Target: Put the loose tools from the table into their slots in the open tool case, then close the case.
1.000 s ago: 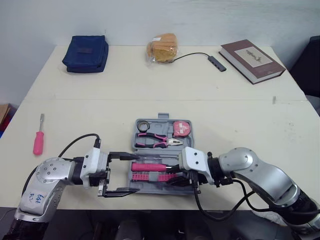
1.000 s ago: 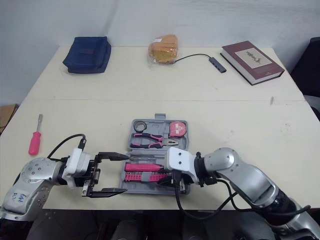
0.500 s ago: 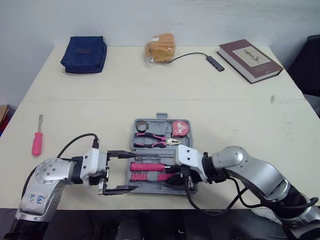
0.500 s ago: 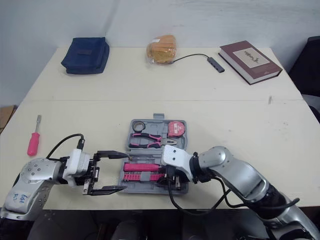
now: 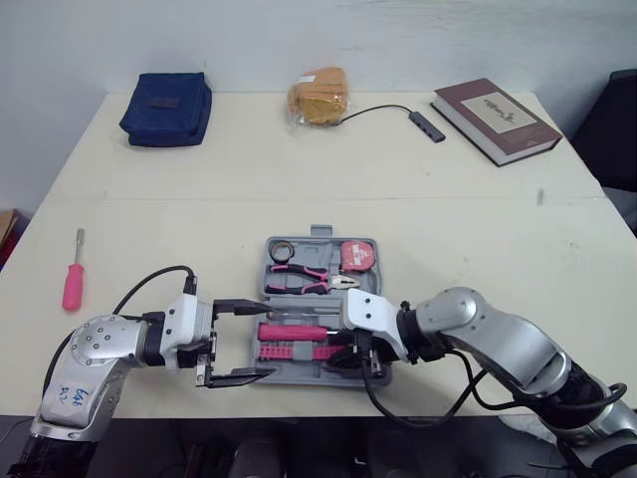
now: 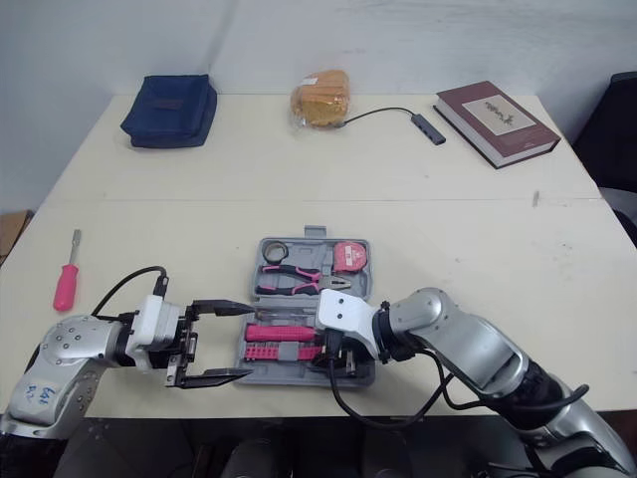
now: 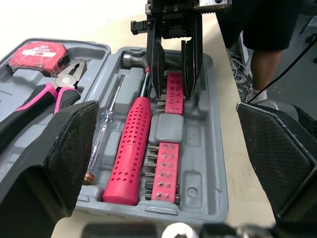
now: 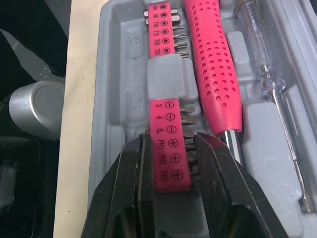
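Note:
The open grey tool case [image 5: 317,235] lies near the table's front edge. It holds pliers [image 5: 304,281], a tape measure [image 5: 360,255], a pink-handled hammer [image 7: 131,144], a clear tester screwdriver [image 7: 101,144] and a pink bit holder [image 8: 167,163]. My right gripper [image 8: 171,141] reaches into the case from its right end, its two fingers closed on the end of the bit holder. At the case's left end my left gripper [image 5: 261,341] is held wide open, with nothing between its fingers. A loose pink screwdriver [image 5: 73,282] lies on the table far to the left.
Along the back of the table are a blue pouch [image 5: 165,95], a bagged loaf [image 5: 320,96], a USB hub with its cable [image 5: 428,124] and a brown book [image 5: 495,107]. The case's front wall sits close to the table edge.
My right gripper has slid leftward, deeper into the case, onto the bit holder. The left gripper has stayed in place, open.

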